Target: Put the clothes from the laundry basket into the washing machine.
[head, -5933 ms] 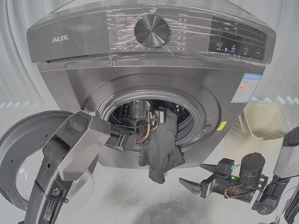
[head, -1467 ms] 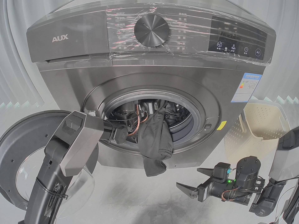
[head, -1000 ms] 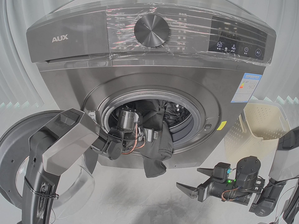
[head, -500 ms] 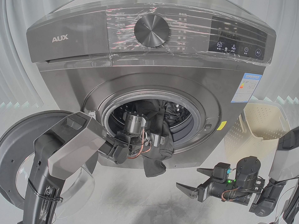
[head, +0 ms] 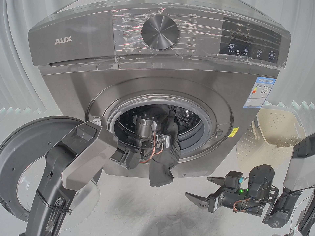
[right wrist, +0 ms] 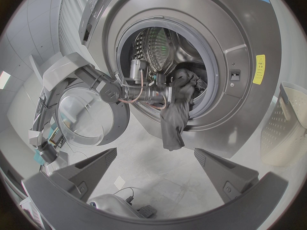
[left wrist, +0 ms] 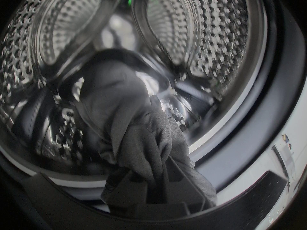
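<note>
Looking at the washing machine, you have its round door swung fully open to the robot's left, and the left gripper is pushed into the mouth of the opening. Its jaws are closed on a bunch of the dark grey garment. In the left wrist view you can see the cloth gathered between them, close to the rubber seal.

The garment is only partly in. Its upper part lies over the lip and inside the perforated steel drum, while its lower end hangs out over the front rim. That end dangles down the machine's front panel, stopping short of the floor. More dark fabric sits deeper in the drum behind the gripped bunch, and you cannot tell whether it is the same piece.

Your right gripper hangs low in front of the machine, to the right of the hanging cloth and well apart from it. It points toward the robot's left, with its jaws spread wide and nothing between them. The cream perforated laundry basket stands on the floor just beside the machine's right side, behind the right arm.
</note>
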Tool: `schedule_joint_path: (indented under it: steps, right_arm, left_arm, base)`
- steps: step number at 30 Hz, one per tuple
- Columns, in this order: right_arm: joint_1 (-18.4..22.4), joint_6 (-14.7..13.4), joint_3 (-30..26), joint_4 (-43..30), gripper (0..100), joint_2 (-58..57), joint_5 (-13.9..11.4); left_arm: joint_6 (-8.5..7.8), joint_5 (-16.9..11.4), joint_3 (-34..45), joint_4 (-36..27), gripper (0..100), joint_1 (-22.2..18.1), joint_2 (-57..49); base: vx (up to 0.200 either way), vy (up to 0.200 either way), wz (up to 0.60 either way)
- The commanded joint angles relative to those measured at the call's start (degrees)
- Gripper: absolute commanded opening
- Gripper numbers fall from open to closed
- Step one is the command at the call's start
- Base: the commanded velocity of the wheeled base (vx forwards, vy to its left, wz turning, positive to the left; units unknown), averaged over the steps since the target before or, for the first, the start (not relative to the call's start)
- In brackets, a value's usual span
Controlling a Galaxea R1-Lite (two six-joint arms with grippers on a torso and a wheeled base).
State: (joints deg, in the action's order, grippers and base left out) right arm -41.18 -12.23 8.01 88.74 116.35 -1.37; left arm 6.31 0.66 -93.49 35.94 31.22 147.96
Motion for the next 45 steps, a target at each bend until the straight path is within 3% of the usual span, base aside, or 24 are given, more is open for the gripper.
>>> schedule_joint_path:
  steps: [1, 4, 9, 10, 15, 18, 19, 21, 22, 24, 27, 33, 34, 38, 42, 45]
  right_arm:
    - [-0.1, 0.0, 0.0, 0.0, 100, -0.1, 0.0]
    - [-0.1, 0.0, 0.0, 0.0, 100, 0.0, 0.0]
    - [0.0, 0.0, 0.0, 0.0, 100, -0.1, 0.0]
    - [0.0, 0.0, 0.0, 0.0, 100, -0.1, 0.0]
    - [0.0, 0.0, -0.1, 0.0, 100, 0.0, 0.0]
    - [0.0, 0.0, -0.1, 0.0, 100, 0.0, 0.0]
    - [0.0, 0.0, -0.1, 0.0, 100, 0.0, 0.0]
    - [0.0, 0.0, -0.1, 0.0, 100, 0.0, 0.0]
    - [0.0, 0.0, -0.1, 0.0, 100, 0.0, 0.0]
    - [0.0, 0.0, -0.1, 0.0, 100, 0.0, 0.0]
    - [0.0, 0.0, -0.1, 0.0, 100, 0.0, 0.0]
    - [0.0, 0.0, -0.1, 0.0, 100, -0.1, 0.0]
    - [0.0, 0.0, -0.1, 0.0, 100, -0.1, 0.0]
    - [0.0, 0.0, 0.0, 0.0, 100, -0.2, 0.0]
    - [0.0, 0.0, 0.0, 0.0, 100, -0.2, 0.0]
    - [0.0, 0.0, 0.1, 0.0, 100, -0.2, 0.0]
  left_arm:
    - [0.89, 3.2, -9.5, 1.9, 0, -2.9, 1.9]
    - [1.16, 5.6, -18.0, 1.5, 0, -4.1, 4.8]
    - [1.24, 6.3, -20.8, 1.8, 0, -4.2, 6.5]
    - [1.33, 6.3, -20.7, 1.8, 100, -4.2, 6.5]
    - [4.58, 6.3, -15.8, 0.7, 100, -3.1, 4.4]
    - [4.67, 5.3, -10.0, 0.6, 100, -2.2, 1.0]
    - [4.58, 3.6, -2.8, 0.4, 100, -1.3, -2.4]
    - [4.50, 1.6, 1.3, 0.4, 100, -0.5, -4.5]
    - [3.97, -0.1, 6.0, -0.2, 100, 0.2, -6.5]
    - [1.68, -0.5, 10.1, -0.6, 100, 0.8, -7.8]
    - [-0.34, -0.6, 12.2, -0.3, 100, 1.0, -7.5]
    - [-0.87, -0.6, 13.1, -0.7, 100, 1.0, -5.5]
    - [-1.22, -0.6, 13.1, -0.7, 0, 1.0, -5.0]
    - [-2.18, -0.6, 11.7, -0.3, 0, 0.8, -3.0]
    - [-1.39, -0.4, 6.0, -0.2, 0, 0.3, -1.8]
    - [0.10, 0.6, -0.5, 0.1, 0, -0.7, -0.7]
  base:
    - [0.000, 0.000, 0.00]
    - [0.000, 0.000, 0.00]
    - [0.000, 0.000, 0.00]
    - [0.000, 0.000, 0.00]
    - [0.000, 0.000, 0.00]
    - [0.000, 0.000, 0.00]
    - [0.000, 0.000, 0.00]
    - [0.000, 0.000, 0.00]
    - [0.000, 0.000, 0.00]
    - [0.000, 0.000, 0.00]
    - [0.000, 0.000, 0.00]
    - [0.000, 0.000, 0.00]
    - [0.000, 0.000, 0.00]
    - [0.000, 0.000, 0.00]
    - [0.000, 0.000, 0.00]
    - [0.000, 0.000, 0.00]
